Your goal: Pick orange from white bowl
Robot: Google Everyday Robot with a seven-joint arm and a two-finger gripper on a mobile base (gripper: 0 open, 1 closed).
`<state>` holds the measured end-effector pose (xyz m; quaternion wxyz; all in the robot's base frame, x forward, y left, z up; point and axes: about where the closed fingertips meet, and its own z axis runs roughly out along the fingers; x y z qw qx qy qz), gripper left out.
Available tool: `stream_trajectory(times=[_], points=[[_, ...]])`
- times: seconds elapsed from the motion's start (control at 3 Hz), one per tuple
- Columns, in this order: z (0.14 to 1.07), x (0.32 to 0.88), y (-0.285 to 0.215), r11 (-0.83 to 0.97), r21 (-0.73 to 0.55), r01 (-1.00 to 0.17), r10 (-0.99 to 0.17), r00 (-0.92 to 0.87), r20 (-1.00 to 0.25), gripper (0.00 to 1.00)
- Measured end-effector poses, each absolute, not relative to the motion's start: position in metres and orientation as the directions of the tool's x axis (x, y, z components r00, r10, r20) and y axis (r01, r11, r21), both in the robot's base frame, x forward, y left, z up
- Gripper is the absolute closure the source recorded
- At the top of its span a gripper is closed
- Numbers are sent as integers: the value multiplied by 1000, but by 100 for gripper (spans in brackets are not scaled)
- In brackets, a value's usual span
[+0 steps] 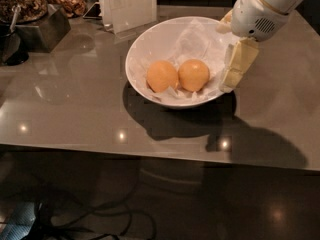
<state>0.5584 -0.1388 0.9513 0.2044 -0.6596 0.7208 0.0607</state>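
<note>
The white bowl (pixel 150 36) stands on the grey table, lined with crumpled white paper. Two oranges lie side by side in it. The right one is the orange (pixel 194 74), rounder and deeper in colour. Its paler, more oval twin (pixel 162 76) touches it on the left. My gripper (pixel 233 78) hangs from the white arm at the upper right. It reaches down over the bowl's right rim, just right of the orange, and holds nothing that I can see.
A metal box (pixel 42 28) with brown pieces stands at the back left beside a dark cup (pixel 10 46). A white card stand (pixel 127 4) is right behind the bowl. The table's front edge (pixel 150 151) runs below; cables lie on the floor.
</note>
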Motion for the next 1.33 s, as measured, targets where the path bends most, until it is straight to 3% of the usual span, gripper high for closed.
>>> stream_trajectory(times=[0.33,0.67,1.33], points=[[951,559,-139,123,-182,-976,-926,-46,-375,13],[951,559,-139,123,-182,-976,-926,-46,-375,4],[948,576,-134,128,-190,-973,-915,-42,-401,4]])
